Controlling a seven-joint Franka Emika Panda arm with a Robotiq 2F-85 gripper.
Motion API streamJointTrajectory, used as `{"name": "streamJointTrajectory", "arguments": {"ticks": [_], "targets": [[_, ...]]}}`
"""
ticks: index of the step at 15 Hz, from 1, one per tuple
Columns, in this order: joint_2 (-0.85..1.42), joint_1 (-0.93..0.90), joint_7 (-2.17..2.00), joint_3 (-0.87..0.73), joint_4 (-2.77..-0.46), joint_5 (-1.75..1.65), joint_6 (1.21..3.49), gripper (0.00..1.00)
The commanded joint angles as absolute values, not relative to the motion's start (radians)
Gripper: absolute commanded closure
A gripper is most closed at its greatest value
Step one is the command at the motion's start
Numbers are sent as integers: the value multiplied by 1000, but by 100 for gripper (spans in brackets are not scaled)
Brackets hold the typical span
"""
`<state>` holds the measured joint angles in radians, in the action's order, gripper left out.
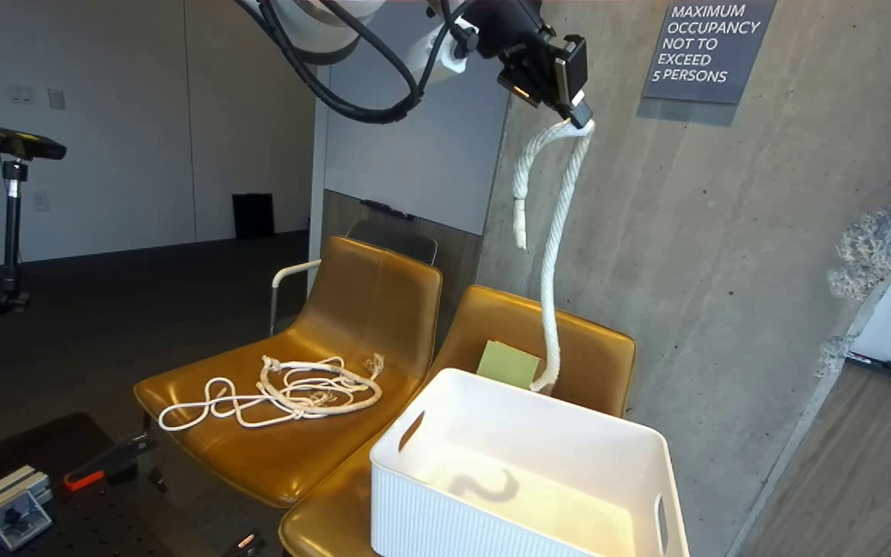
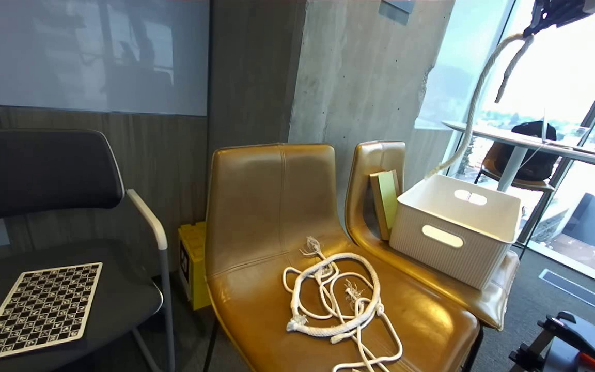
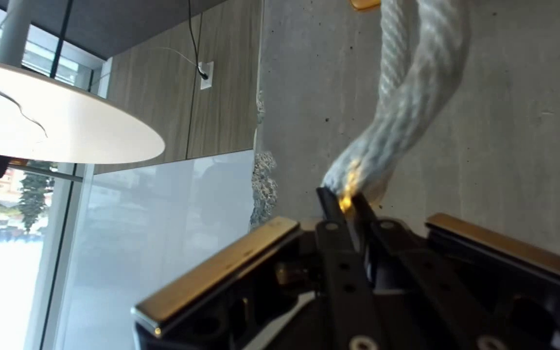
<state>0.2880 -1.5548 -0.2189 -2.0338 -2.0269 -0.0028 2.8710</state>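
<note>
- Concrete wall (image 1: 685,232) is backing the scene.
- Fingers (image 3: 330,206) are clamping the white rope (image 1: 551,255), which is hanging, lower end near the white bin (image 1: 430,510).
- Lifting is apparently done; releasing is remaining.

All views share the hanging rope (image 3: 409,112), wrist view nearest

An office, shown by its whiteboard (image 2: 85,57) and the maximum-occupancy sign (image 1: 708,50).
</note>
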Motion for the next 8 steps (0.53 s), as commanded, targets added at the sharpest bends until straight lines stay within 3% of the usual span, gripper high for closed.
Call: {"name": "streamJointTrajectory", "arguments": {"ticks": [1,4,6,7,8], "targets": [[285,-1612,-151,-2101,-2077,13,2781,98],[255,-1576,-154,-2062,-2115,-16,2754,98],[274,-1454,-77,-1945,-2134,88,2757,98],[234,-1500,-120,-1982,-2144,20,2765,67],[231,-1489,-105,-1968,-2153,32,2772,66]]}}
